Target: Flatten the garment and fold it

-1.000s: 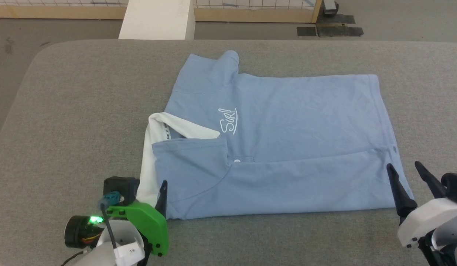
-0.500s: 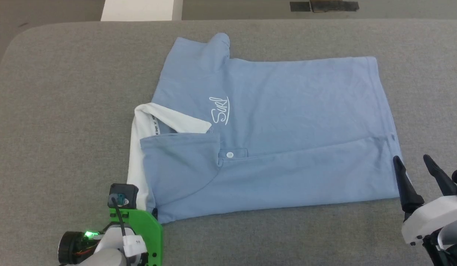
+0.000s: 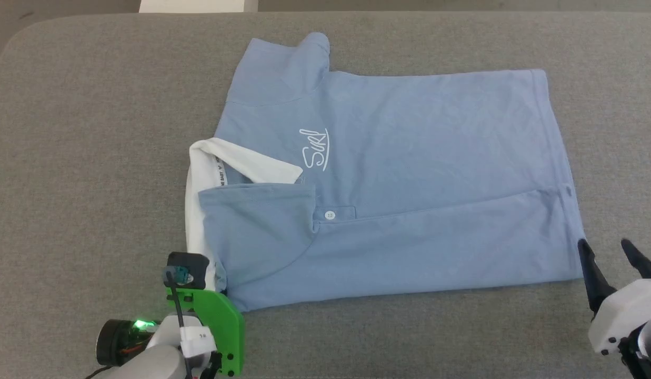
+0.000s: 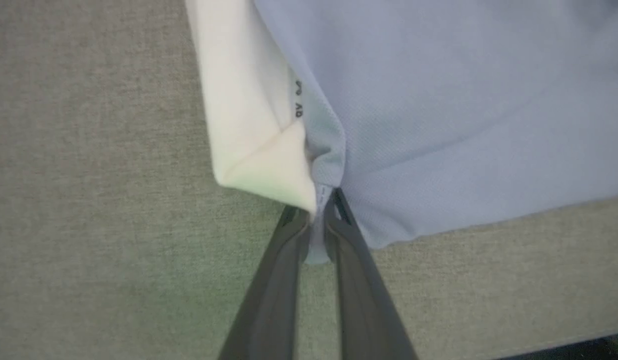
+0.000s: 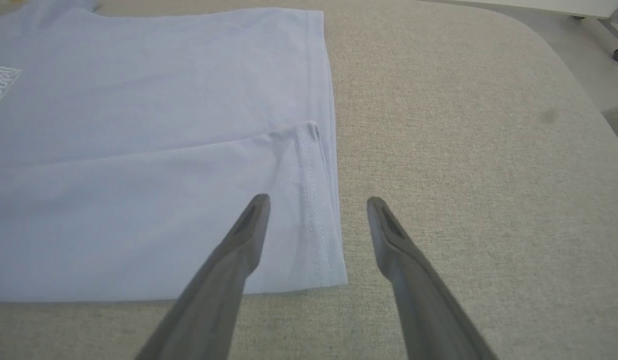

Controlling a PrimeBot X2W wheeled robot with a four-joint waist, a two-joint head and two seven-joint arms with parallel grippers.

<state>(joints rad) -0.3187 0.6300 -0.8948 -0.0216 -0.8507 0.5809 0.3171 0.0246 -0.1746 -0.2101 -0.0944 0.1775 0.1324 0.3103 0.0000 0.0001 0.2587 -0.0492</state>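
The light blue polo shirt [image 3: 409,158] lies on the grey table [image 3: 93,131], its near long side folded over onto the body. Its white collar [image 3: 220,163] points left, with the white logo [image 3: 314,150] and button [image 3: 330,214] facing up. My left gripper [image 3: 222,288] is at the near collar corner; in the left wrist view this left gripper [image 4: 318,220] is shut on the shirt [image 4: 438,100] beside the white collar [image 4: 249,115]. My right gripper [image 3: 603,245] stands open at the near hem corner. In the right wrist view the right gripper [image 5: 317,202] straddles the hem [image 5: 313,200].
Grey padded table surface surrounds the shirt on all sides, with wide room on the left and along the near edge. A white block [image 3: 196,5] stands beyond the table's far edge. The table's rounded right corner [image 5: 553,60] shows in the right wrist view.
The head camera has tilted down, so the whole picture shifted. My left gripper's finger, upright beside the collar corner earlier, has dropped out of sight. The right gripper has shifted slightly right of the hem.
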